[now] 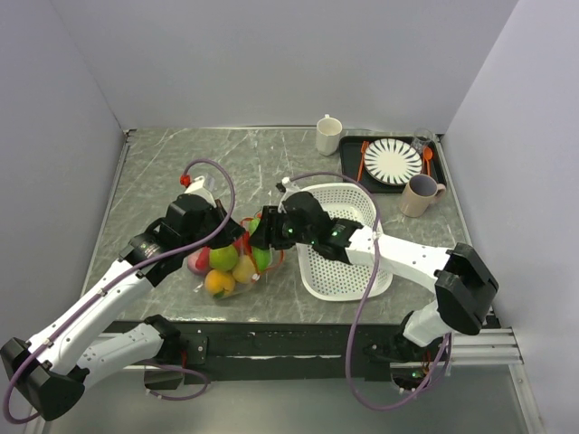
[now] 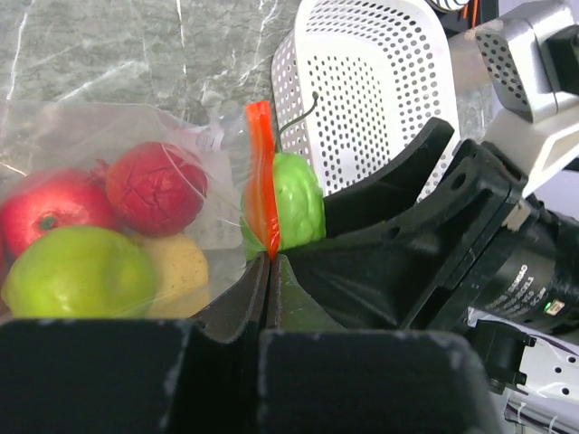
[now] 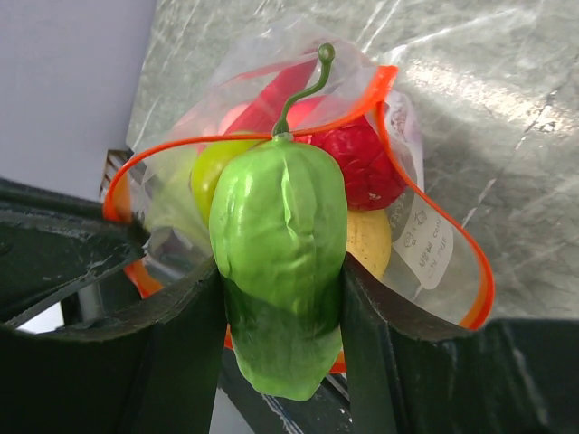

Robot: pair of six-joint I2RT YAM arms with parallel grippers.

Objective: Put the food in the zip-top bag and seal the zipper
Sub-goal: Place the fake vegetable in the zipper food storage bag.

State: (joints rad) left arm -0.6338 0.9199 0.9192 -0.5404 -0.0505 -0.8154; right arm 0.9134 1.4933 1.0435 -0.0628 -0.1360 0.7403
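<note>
Over the crinkly bag [image 3: 422, 242], right tool [image 3: 282, 300] pinches glossy lobed green vegetable [image 3: 280, 226].

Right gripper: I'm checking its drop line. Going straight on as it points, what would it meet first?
Likely the open mouth of the zip-top bag; the green pepper held by the right gripper would enter first and touch the red fruit inside. Depth is unclear.

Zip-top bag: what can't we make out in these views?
Top view: mouth of the zip-top bag, hidden under the left arm and right arm.
Left wrist view: the zipper below where the left fingers pinch it.
Right wrist view: food behind the green pepper held by the right fingers.
All views: the zipper's slider, not seen anywhere.
</note>
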